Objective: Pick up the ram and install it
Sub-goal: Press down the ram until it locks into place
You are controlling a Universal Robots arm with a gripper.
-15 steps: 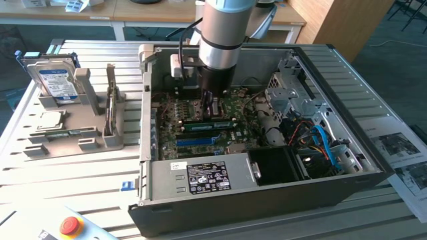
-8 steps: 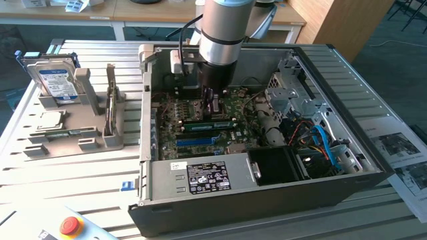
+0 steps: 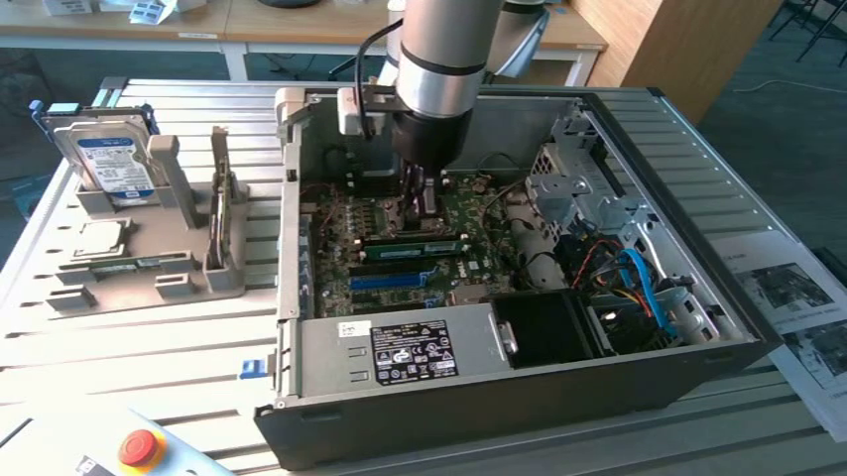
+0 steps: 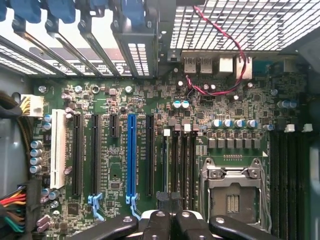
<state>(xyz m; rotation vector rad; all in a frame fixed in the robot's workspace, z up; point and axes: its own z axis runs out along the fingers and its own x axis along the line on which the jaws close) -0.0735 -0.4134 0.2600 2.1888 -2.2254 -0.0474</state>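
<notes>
My pincer [image 4: 170, 216] is pinched tight shut, and nothing is nipped between its tips. Just below them in the exterior view, the ram [image 3: 417, 248] stands on edge among the memory slots of the motherboard [image 3: 463, 213]. Its long axis runs along those slots, across from the exterior view's left to its right, and I hang directly over its middle.

The long, narrow green circuit-board stick of ram [image 3: 417, 248], with dark chips along its face, stands upright on its long edge. It sits level in a slot of the motherboard [image 3: 397, 288], directly beneath the tips of the gripper [image 3: 426, 206]. Whether those tips touch its upper edge cannot be told.
</notes>
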